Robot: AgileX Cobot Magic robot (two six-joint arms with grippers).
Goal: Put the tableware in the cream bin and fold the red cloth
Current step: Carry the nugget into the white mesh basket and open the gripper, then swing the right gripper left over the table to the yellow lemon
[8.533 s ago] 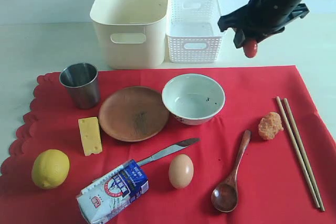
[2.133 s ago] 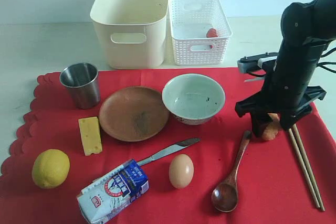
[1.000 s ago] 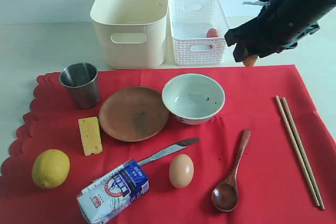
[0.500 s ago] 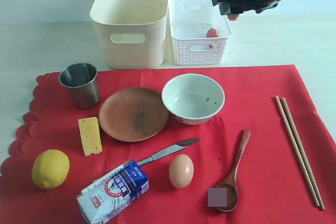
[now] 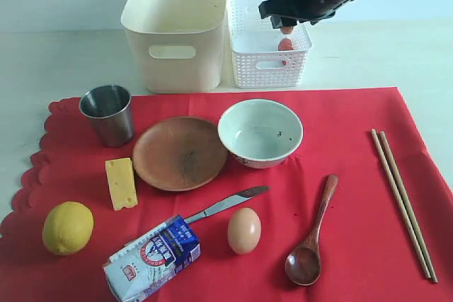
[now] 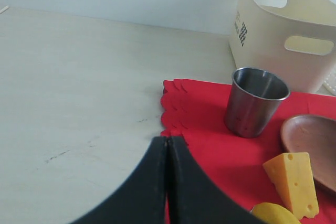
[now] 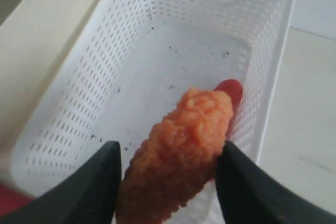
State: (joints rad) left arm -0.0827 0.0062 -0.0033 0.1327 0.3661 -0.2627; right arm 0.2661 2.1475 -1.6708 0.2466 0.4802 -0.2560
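Note:
On the red cloth (image 5: 340,118) stand the steel cup (image 5: 107,114), the wooden plate (image 5: 179,152) and the white bowl (image 5: 260,132). The knife (image 5: 226,203), dark spoon (image 5: 311,235) and chopsticks (image 5: 402,199) lie nearer the front. The cream bin (image 5: 173,30) stands behind the cloth. My right gripper (image 5: 287,27) hangs over the white lattice basket (image 5: 265,54), shut on an orange crumbed food piece (image 7: 184,145). My left gripper (image 6: 168,140) is shut and holds nothing, by the cloth's scalloped edge (image 6: 173,124), short of the cup (image 6: 254,103).
A small red item (image 5: 285,44) lies inside the lattice basket. Cheese (image 5: 121,183), a lemon (image 5: 67,227), a milk carton (image 5: 151,257) and an egg (image 5: 244,230) lie on the cloth's front half. Bare tabletop (image 6: 79,93) lies beside the scalloped edge.
My right arm has swung left and a little lower with the orange piece, from beyond the basket's right side to above its inside. The orange piece has been picked up from the cloth; nothing else on the cloth has moved.

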